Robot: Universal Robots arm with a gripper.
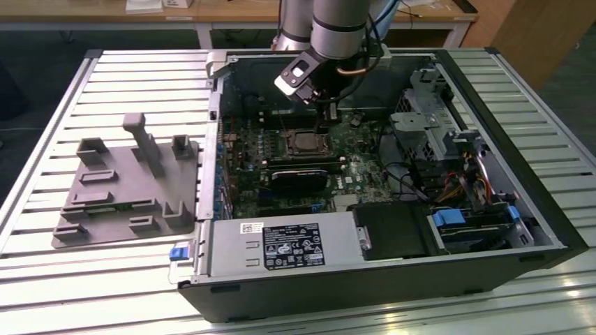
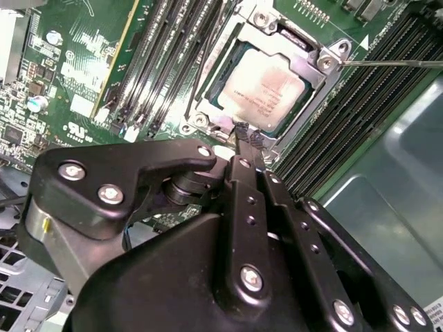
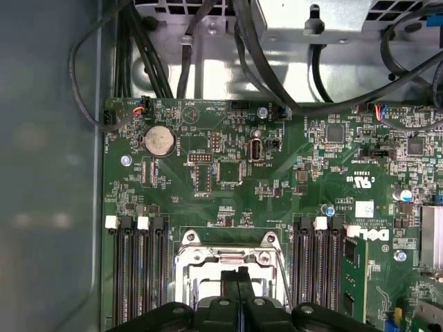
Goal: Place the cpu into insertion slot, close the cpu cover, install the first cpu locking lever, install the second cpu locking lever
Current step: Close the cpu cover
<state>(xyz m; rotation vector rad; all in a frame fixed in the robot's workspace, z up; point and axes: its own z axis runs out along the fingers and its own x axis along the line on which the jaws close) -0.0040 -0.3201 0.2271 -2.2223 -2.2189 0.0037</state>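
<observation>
Bulk of the black two-finger gripper (image 2: 247,135) covers one edge of the socket in the second wrist view. Its jaws are pressed together with nothing seen between them, their tips just at the rim of the thin silvery metal cpu cover (image 2: 304,62). That cover lies flat and closed, framing the small square cpu with its dull silver-grey top (image 2: 266,90), which sits in the small square insertion slot (image 1: 303,143). A thin silvery wire lever (image 2: 394,63) runs from the cover's corner past the picture's edge, so its end is cut off; whether it is latched I cannot tell. Long black memory slots (image 2: 159,62) crowd both sides of the socket, leaving little room there. In the first wrist view the socket is partly cut off by the picture's edge and the fingertips, while the green motherboard (image 3: 208,180) beyond lies open up to a bundle of black cables (image 3: 159,69). In the exterior view the arm reaches into the open black computer case (image 1: 373,296) on a slatted metal table (image 1: 139,77), with a grey moulded tray (image 1: 121,188) well apart toward the exterior view's left.
</observation>
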